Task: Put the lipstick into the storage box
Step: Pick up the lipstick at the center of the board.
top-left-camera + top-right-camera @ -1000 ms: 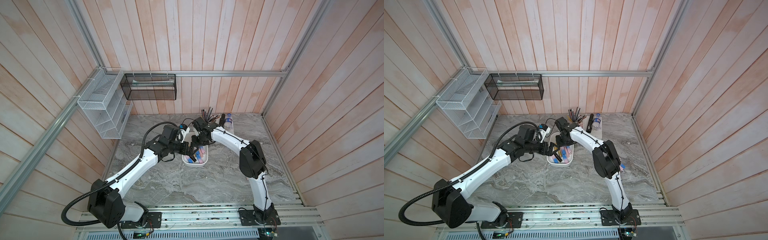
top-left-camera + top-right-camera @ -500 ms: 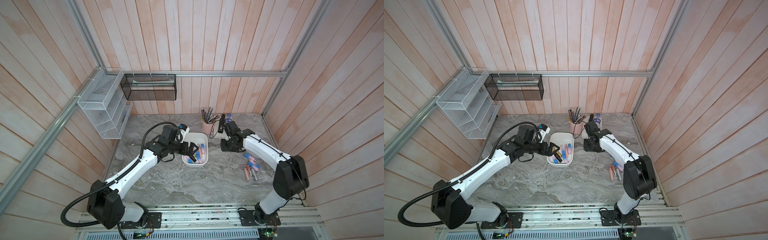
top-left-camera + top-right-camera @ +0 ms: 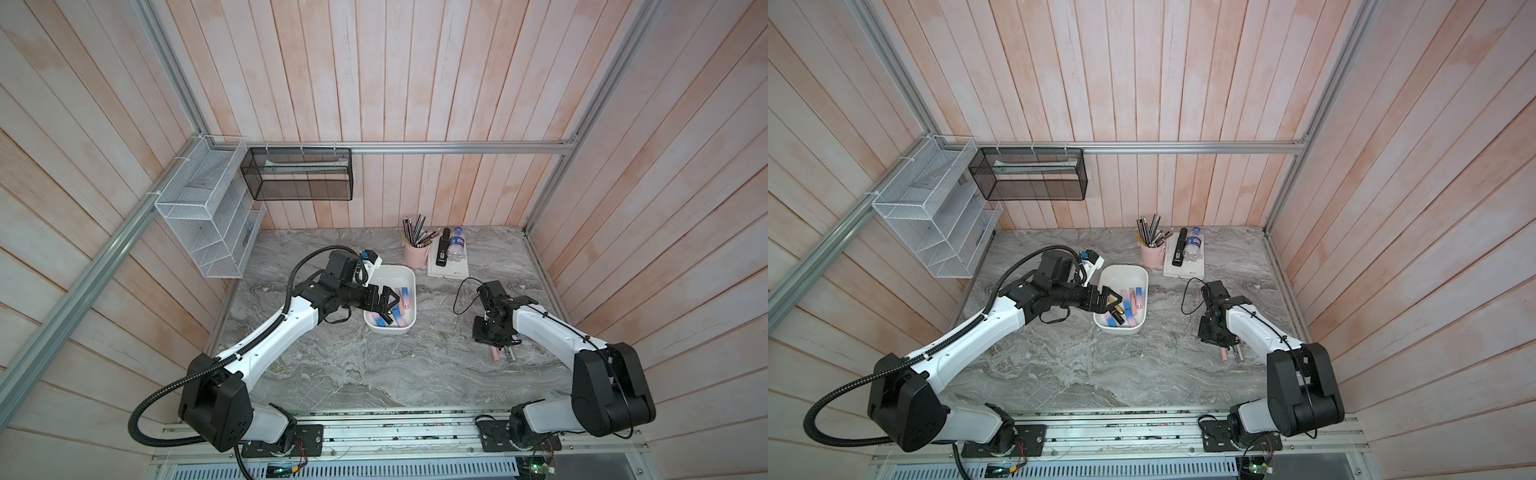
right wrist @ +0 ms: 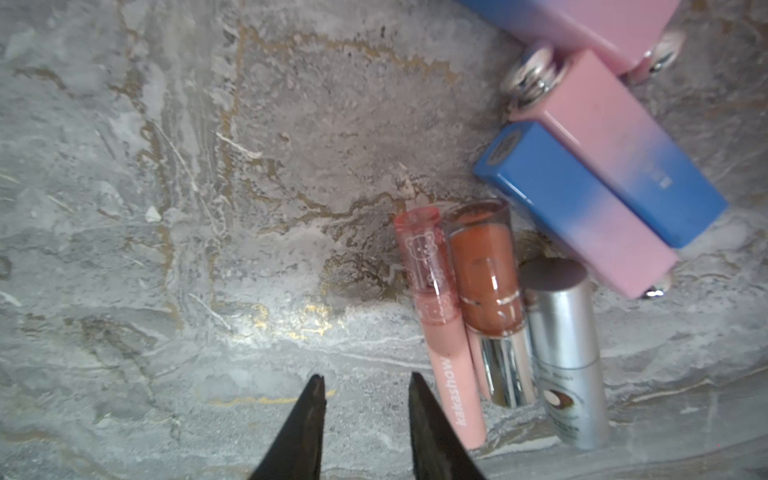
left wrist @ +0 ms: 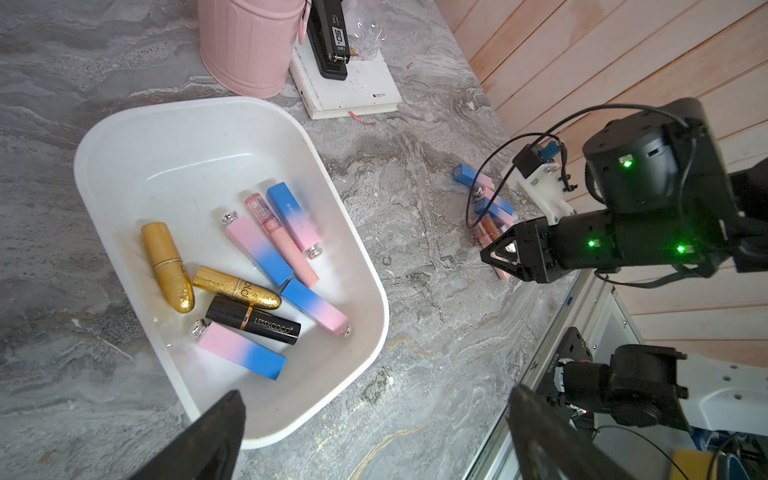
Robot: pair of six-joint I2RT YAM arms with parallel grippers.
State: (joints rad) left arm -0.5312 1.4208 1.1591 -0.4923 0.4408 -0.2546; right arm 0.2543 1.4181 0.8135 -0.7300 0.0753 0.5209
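Observation:
The storage box [image 3: 395, 275] [image 3: 1126, 274] [image 5: 187, 158] is a white tub mid-table holding several lipsticks: gold [image 5: 168, 266], black [image 5: 253, 320] and pink-blue ones. My left gripper [image 3: 388, 306] [image 3: 1116, 308] [image 5: 376, 395] hovers over its near end, open wide and empty. To the right, loose lipsticks lie on the marble: a pink tube [image 4: 440, 316] [image 3: 495, 354], a brown gloss [image 4: 486, 286], a silver tube [image 4: 565, 345] and pink-blue sticks [image 4: 582, 216]. My right gripper [image 4: 366, 379] [image 3: 494, 340] [image 3: 1221, 340] hangs low just beside the pink tube, jaws narrowly apart with only bare table between them.
At the back stand a pink pen cup [image 3: 415, 255], a black stapler [image 3: 442, 253] on a white notebook, and a water bottle [image 3: 457, 245]. A white wire basket [image 3: 208, 224] and a black mesh basket [image 3: 299, 174] hang on the walls.
My right arm has swung away from the storage box to the right and come down beside the loose lipsticks. The left arm has stayed over the box, open.

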